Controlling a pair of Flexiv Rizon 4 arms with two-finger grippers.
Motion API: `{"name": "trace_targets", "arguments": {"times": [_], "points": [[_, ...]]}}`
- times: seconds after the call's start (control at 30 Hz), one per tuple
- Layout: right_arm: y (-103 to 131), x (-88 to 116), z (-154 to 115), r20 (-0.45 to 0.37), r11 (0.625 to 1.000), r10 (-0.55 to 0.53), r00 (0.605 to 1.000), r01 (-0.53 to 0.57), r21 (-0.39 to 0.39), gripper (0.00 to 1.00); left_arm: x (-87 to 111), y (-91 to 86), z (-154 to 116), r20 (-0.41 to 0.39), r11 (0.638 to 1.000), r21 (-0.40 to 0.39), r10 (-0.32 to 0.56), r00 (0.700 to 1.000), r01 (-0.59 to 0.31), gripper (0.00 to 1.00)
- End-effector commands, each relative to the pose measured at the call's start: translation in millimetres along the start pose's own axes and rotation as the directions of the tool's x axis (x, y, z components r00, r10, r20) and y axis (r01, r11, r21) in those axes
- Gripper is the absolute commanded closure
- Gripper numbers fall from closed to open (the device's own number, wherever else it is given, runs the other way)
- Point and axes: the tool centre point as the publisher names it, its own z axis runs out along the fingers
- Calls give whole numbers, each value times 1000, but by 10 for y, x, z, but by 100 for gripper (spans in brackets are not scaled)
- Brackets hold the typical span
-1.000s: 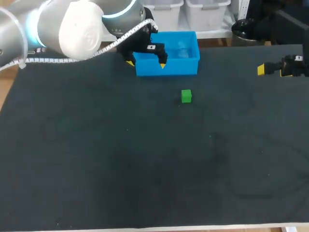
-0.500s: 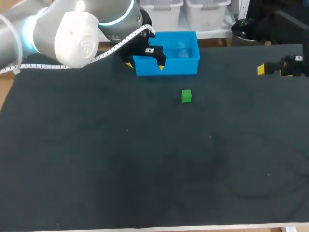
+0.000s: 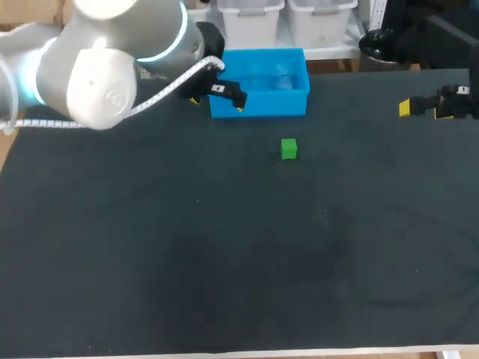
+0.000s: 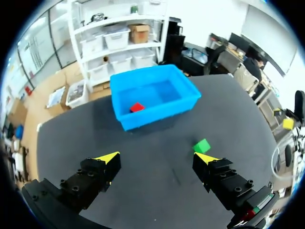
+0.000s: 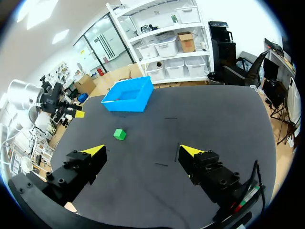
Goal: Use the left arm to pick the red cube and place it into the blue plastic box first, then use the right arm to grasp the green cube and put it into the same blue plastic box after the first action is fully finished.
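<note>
At the far edge of the counter [image 3: 224,262] sits the blue plastic box [image 3: 262,103]. The red cube [image 4: 137,108] lies on its floor, close to the wall that faces the left end effector [image 3: 217,103]. That end effector is by the box's near left corner with its fingers spread wide and nothing between them. It seems to hang above the counter rather than touch the box, though the head view makes height hard to judge. The green cube [image 3: 289,149] rests on the counter in front of the box, apart from it and toward the right arm's side. The right end effector [image 5: 143,150] is at the counter's right edge, well apart from the green cube, its fingers parted and empty.
</note>
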Motion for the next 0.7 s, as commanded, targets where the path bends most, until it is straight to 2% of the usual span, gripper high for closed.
{"name": "trace_targets", "arguments": {"times": [0.03, 0.27, 0.7], "points": [[1, 1, -1, 0, 1000, 0, 1000, 0, 1, 0, 174, 126, -75, 54, 993, 111, 28, 998, -34, 0], [1, 1, -1, 0, 1000, 0, 1000, 0, 1, 0, 255, 240, -124, 100, 969, 220, 95, 991, -115, 0], [1, 1, -1, 0, 1000, 0, 1000, 0, 1, 0, 289, 404, -146, 150, 928, 307, 174, 973, -213, 0]]}}
